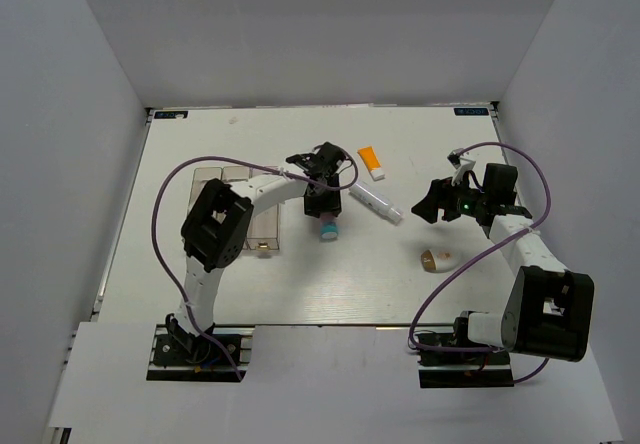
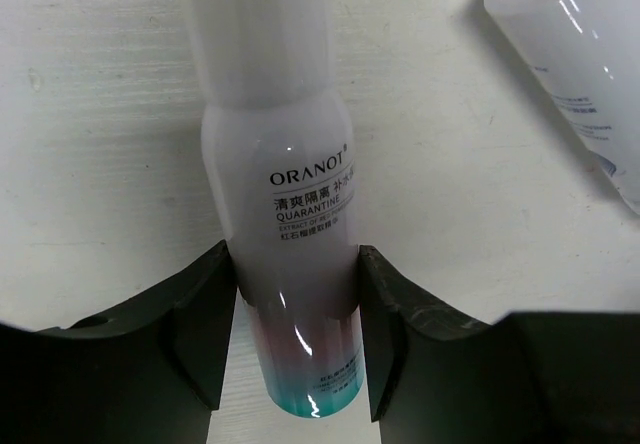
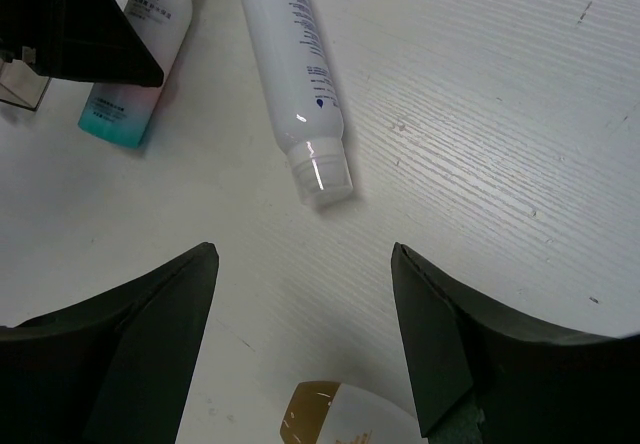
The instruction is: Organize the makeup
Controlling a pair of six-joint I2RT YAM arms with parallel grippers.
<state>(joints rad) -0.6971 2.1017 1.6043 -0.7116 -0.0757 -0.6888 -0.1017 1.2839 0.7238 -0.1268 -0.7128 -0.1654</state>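
A white tube with a teal end (image 2: 285, 164) lies on the table, and my left gripper (image 2: 297, 304) is shut on its lower body, one finger pressed against each side. From above, the left gripper (image 1: 322, 204) covers most of this tube (image 1: 328, 231). Just to the right lies the slim white tube (image 1: 376, 202) (image 3: 300, 84). The orange white-capped tube (image 1: 372, 161) lies further back. My right gripper (image 1: 428, 209) (image 3: 305, 294) hangs open over bare table, with the white-and-gold egg (image 1: 438, 258) (image 3: 340, 419) just near of its jaws.
The clear organizer box (image 1: 240, 214) stands left of the left gripper, partly hidden by the arm; its contents are hard to make out. White walls enclose the table on three sides. Purple cables loop over both arms.
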